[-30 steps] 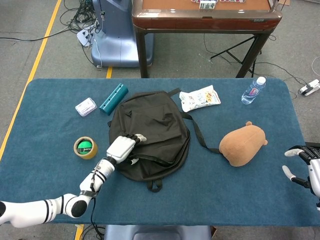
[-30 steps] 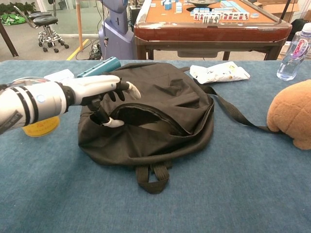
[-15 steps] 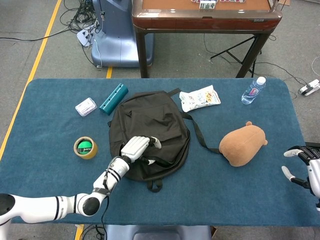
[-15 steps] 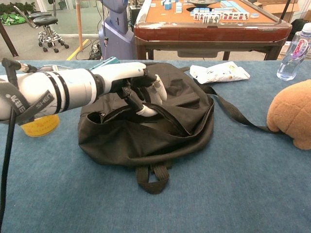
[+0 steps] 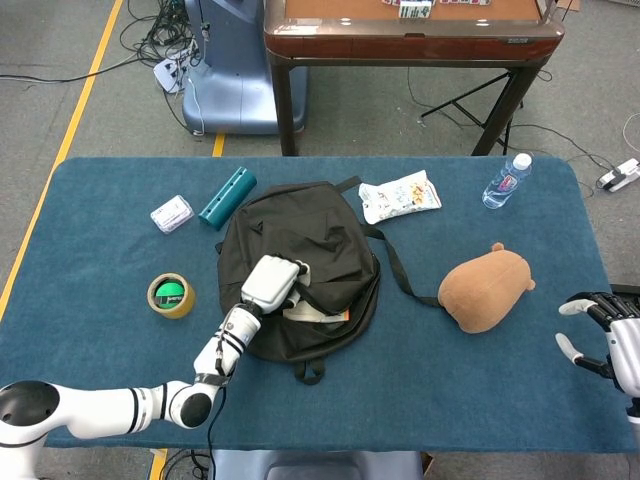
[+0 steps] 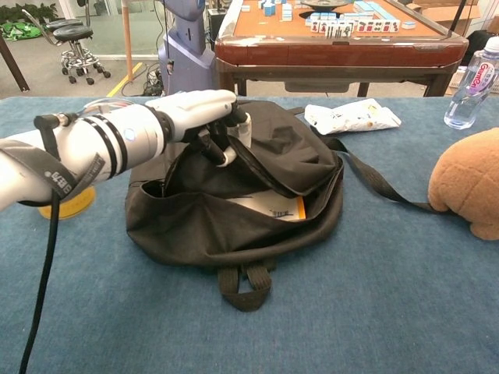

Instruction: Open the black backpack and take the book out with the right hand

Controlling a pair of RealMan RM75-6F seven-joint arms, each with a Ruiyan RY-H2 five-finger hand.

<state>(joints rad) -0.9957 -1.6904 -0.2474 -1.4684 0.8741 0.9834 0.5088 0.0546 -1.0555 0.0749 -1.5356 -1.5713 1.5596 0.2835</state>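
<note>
The book [image 6: 265, 207] lies mostly hidden inside the black backpack [image 6: 296, 164], just below the left robot hand [image 6: 209, 121] pinching the lifted flap. The right robot hand [image 5: 600, 335], fingers spread, sits half cut off, well apart.

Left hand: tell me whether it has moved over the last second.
Yes. The left hand slid right across the black backpack, away from the tape roll, lifting the flap it grips so the book shows.

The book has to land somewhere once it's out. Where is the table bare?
Free cloth lies along the near edge, between the backpack and the right hand, in front of the plush. The far side is crowded: snack bag, bottle, teal case, tape.
</note>
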